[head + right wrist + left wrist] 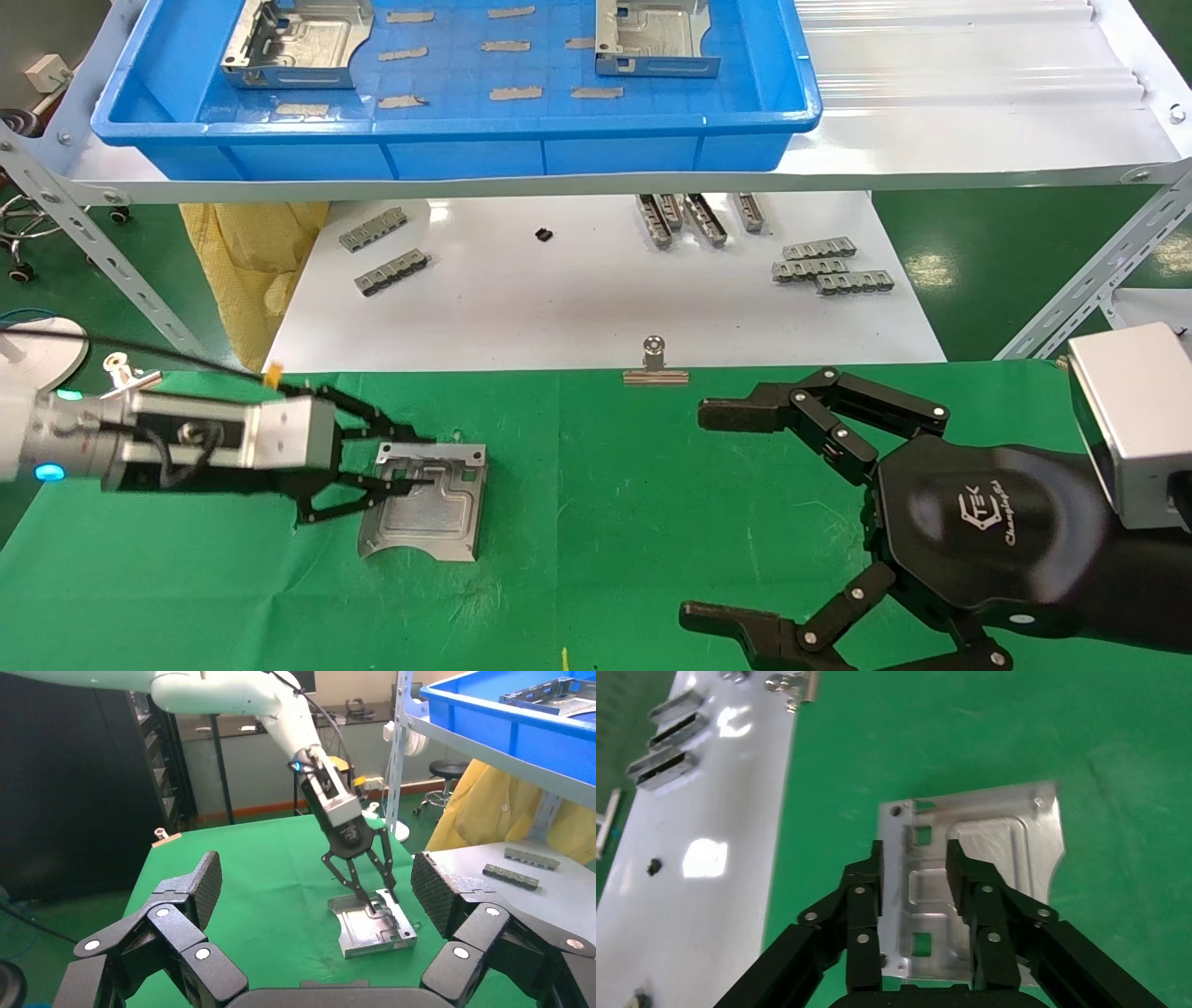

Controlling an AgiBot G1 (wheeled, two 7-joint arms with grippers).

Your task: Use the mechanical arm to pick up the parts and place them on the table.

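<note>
A shiny silver part (pixel 433 508) lies flat on the green table (pixel 605 522), left of centre. My left gripper (pixel 414 461) is low over its far edge. In the left wrist view (pixel 914 871) the jaws are apart, astride the part's (pixel 996 853) upturned flange, with a gap beside one pad. The right wrist view shows this left gripper (pixel 383 905) on the part (pixel 369 931). Two more parts (pixel 298 42) (pixel 652 37) lie in the blue tray (pixel 447 126). My right gripper (pixel 703 514) (pixel 318 888) is wide open and empty at the front right.
The blue tray sits on a raised shelf at the back. Below it a white board (pixel 577 298) holds small grey slotted strips (pixel 829 266). A binder clip (pixel 655 363) marks the table's far edge. Slanted shelf legs (pixel 1090 289) stand at both sides.
</note>
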